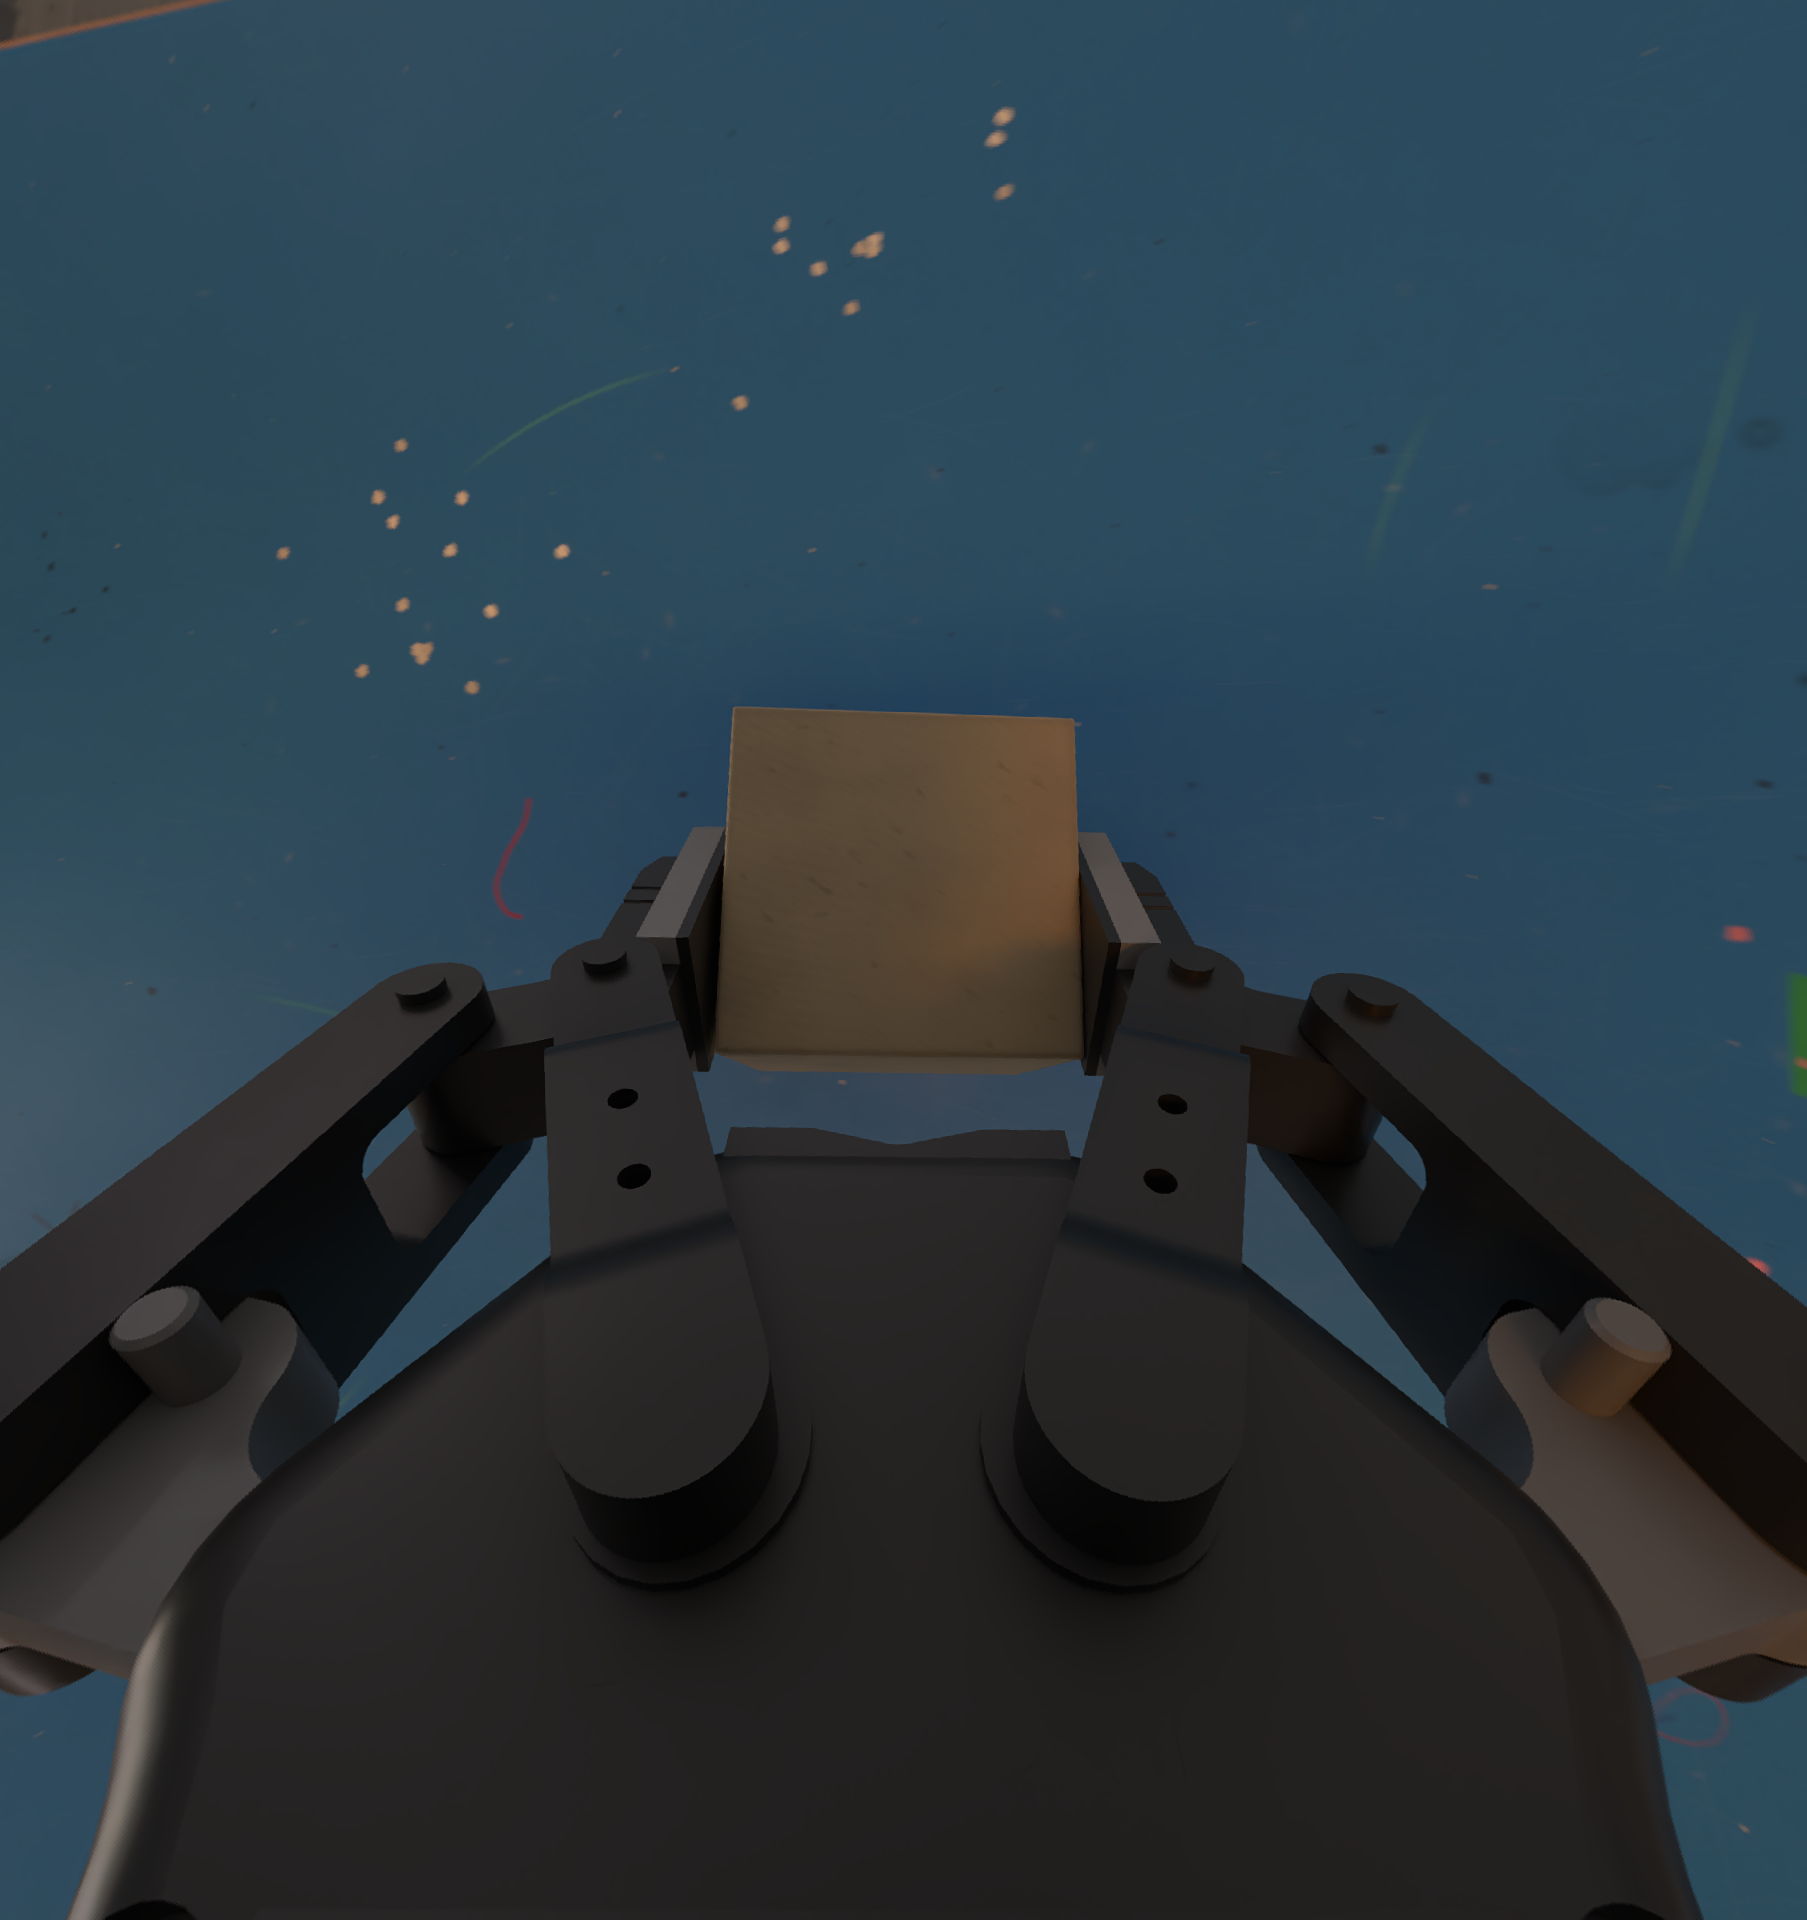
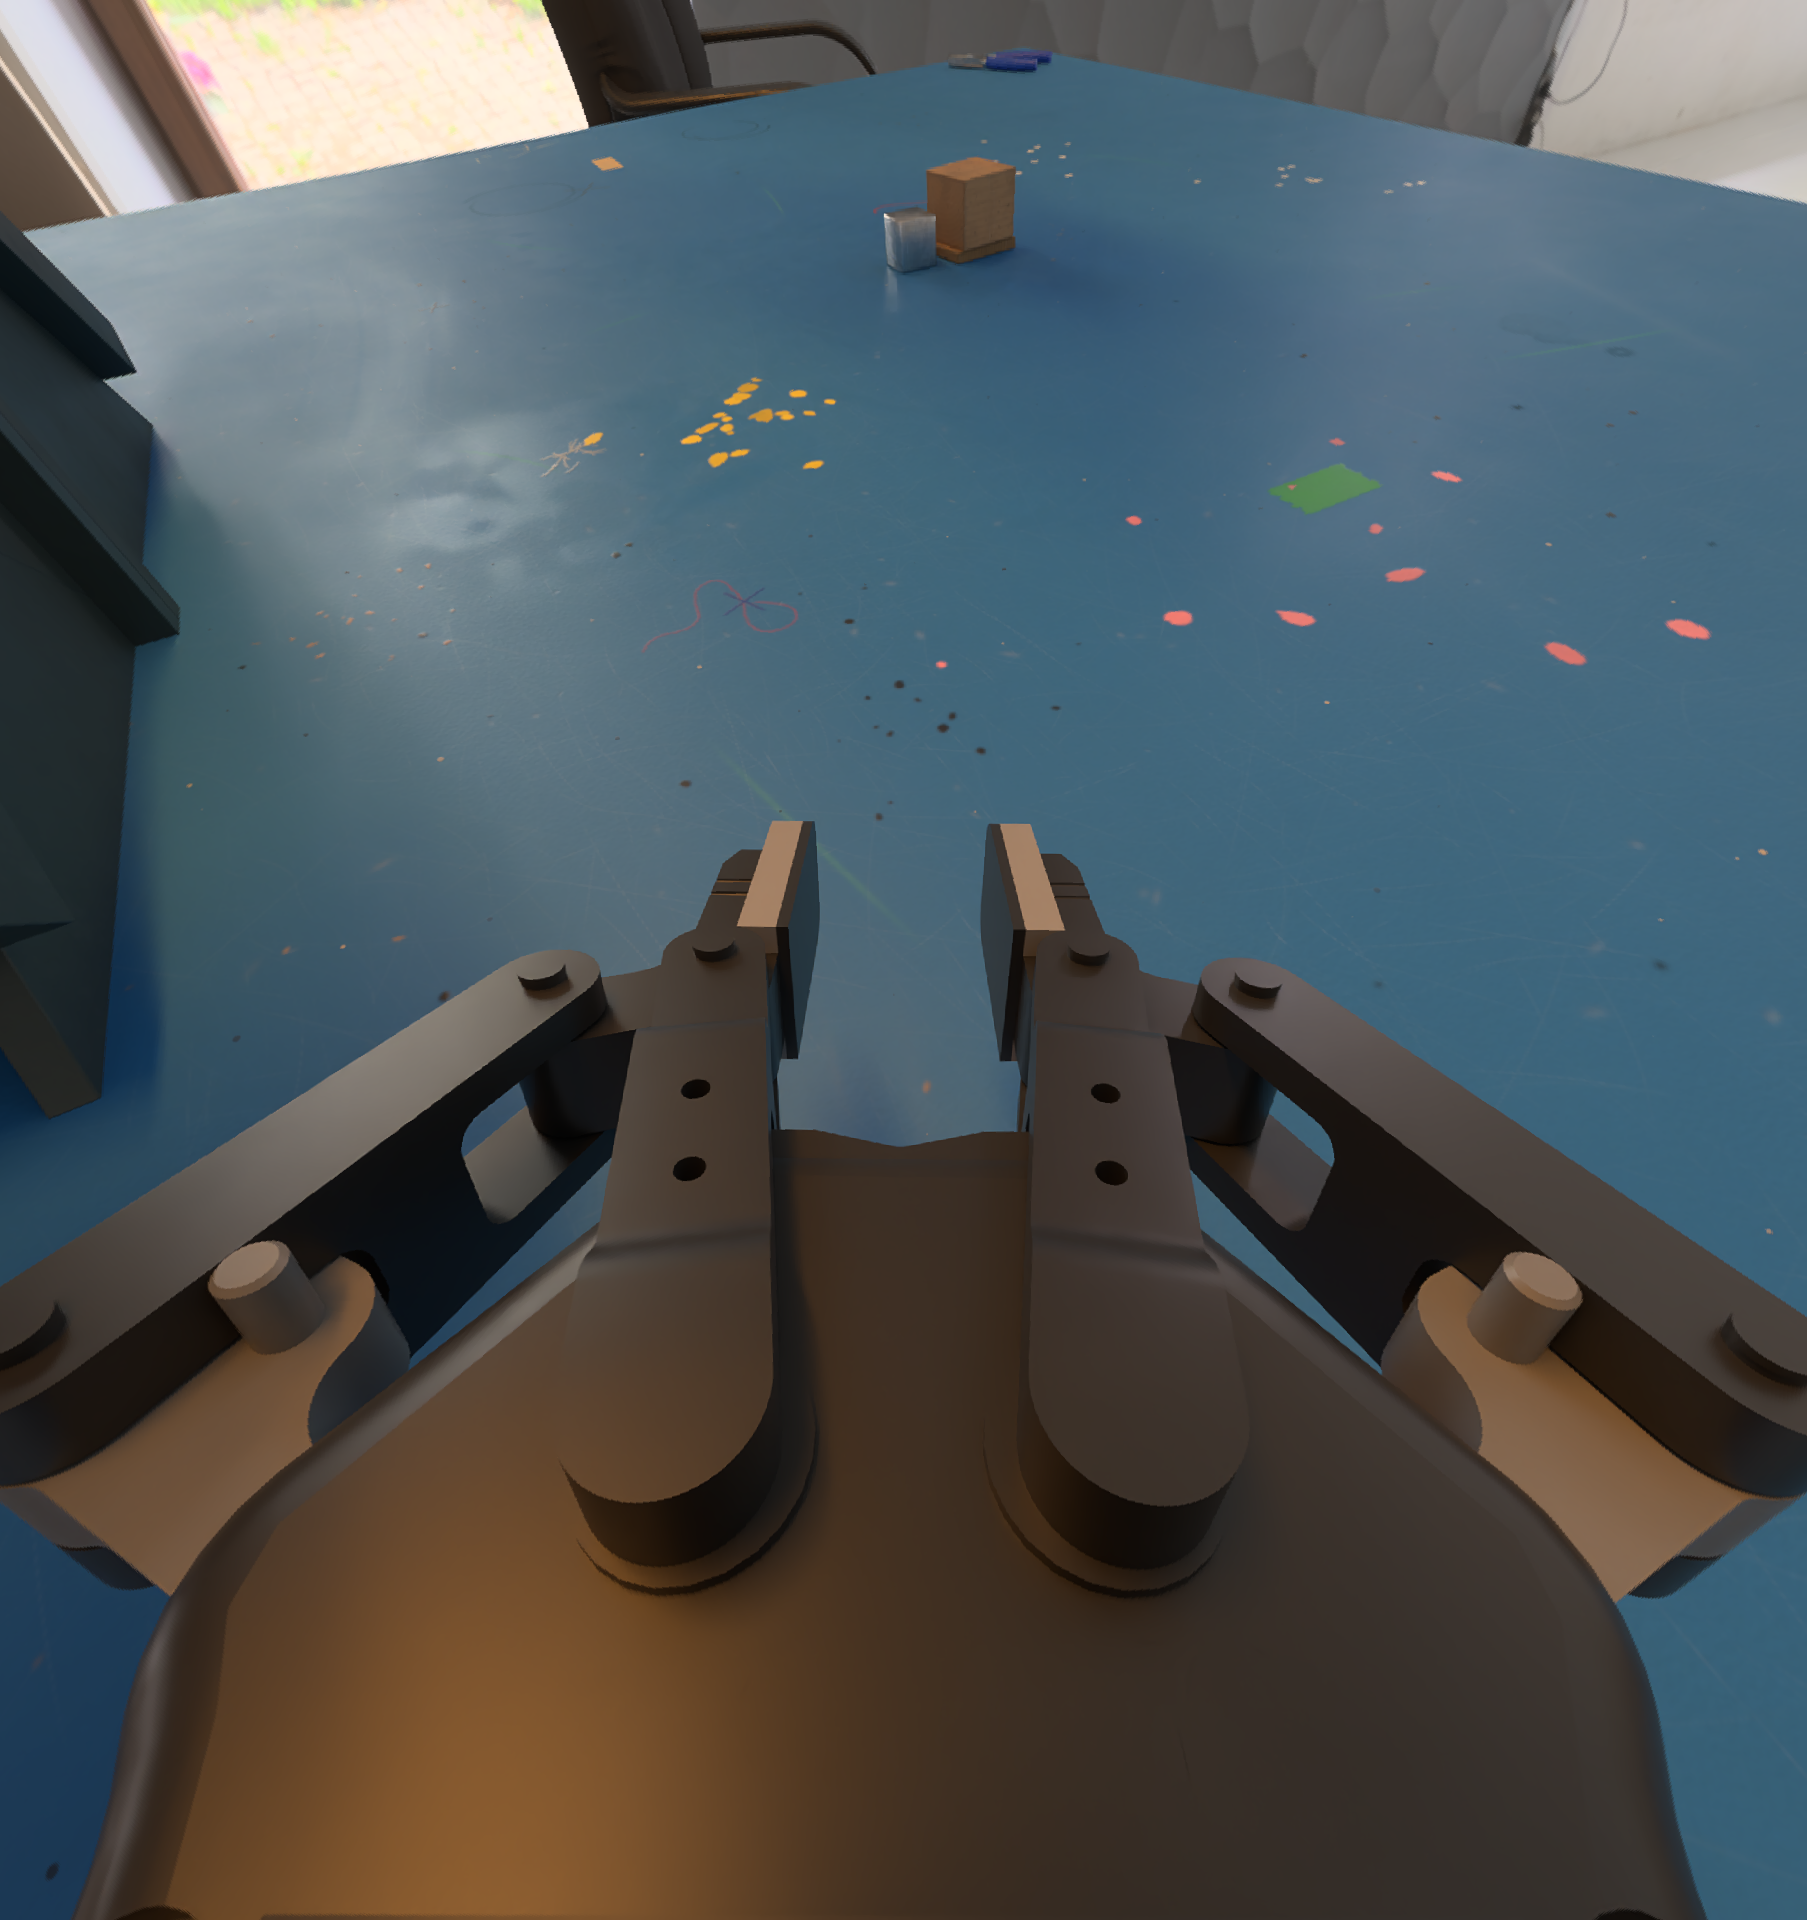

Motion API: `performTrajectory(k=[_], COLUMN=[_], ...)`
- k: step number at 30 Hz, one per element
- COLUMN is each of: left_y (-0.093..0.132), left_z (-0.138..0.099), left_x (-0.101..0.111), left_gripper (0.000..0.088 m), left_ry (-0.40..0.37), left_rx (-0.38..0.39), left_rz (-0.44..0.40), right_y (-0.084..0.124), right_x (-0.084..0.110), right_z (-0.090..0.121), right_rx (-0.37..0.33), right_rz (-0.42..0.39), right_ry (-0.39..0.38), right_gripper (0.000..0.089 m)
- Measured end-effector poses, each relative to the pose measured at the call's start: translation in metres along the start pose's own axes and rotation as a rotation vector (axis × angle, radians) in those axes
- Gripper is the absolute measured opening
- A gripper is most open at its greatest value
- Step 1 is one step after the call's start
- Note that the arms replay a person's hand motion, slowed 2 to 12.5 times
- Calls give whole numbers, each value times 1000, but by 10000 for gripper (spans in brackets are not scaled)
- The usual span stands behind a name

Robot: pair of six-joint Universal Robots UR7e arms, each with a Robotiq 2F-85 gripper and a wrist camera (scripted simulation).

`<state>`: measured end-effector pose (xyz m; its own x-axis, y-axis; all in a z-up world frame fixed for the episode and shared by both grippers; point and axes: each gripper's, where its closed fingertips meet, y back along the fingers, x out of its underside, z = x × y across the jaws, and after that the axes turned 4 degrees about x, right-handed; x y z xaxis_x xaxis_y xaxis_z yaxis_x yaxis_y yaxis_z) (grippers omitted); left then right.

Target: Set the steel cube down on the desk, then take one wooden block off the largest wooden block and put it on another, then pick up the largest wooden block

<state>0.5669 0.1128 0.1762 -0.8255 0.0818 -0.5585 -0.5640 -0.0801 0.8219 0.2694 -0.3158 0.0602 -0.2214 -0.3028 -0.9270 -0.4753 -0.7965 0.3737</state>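
My left gripper (image 1: 899,862) is shut on a tan wooden block (image 1: 894,894), with a pad on each side, held over the blue desk (image 1: 1294,520). My right gripper (image 2: 901,842) is open and empty, low over the desk (image 2: 1294,831). Far ahead in the right wrist view a steel cube (image 2: 909,239) stands on the desk. It is right beside a wooden cube (image 2: 970,203), which rests on a thin flat wooden block (image 2: 982,250). The left wrist view shows none of that group.
A dark stepped cabinet (image 2: 37,623) stands along the left edge of the desk. A chair (image 2: 660,52) and a small blue object (image 2: 1013,60) are at the far edge. The desk bears paint spots and a green patch (image 2: 1325,486).
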Motion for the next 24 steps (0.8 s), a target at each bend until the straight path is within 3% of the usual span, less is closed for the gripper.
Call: performTrajectory(k=[10,17,24], left_y=[-57,-97,-121], left_z=[59,69,73], left_x=[-15,-18,-19], left_gripper=[525,525,525], left_ry=[35,72,95], left_rx=[-79,-67,-68], left_rz=[98,149,171], right_y=[-5,-7,-6], right_x=[5,8,9], right_z=[-5,-9,-13], right_rx=[-4,3,6], right_rz=[17,27,29], right_ry=[-22,-37,-64], right_gripper=[288,288,287])
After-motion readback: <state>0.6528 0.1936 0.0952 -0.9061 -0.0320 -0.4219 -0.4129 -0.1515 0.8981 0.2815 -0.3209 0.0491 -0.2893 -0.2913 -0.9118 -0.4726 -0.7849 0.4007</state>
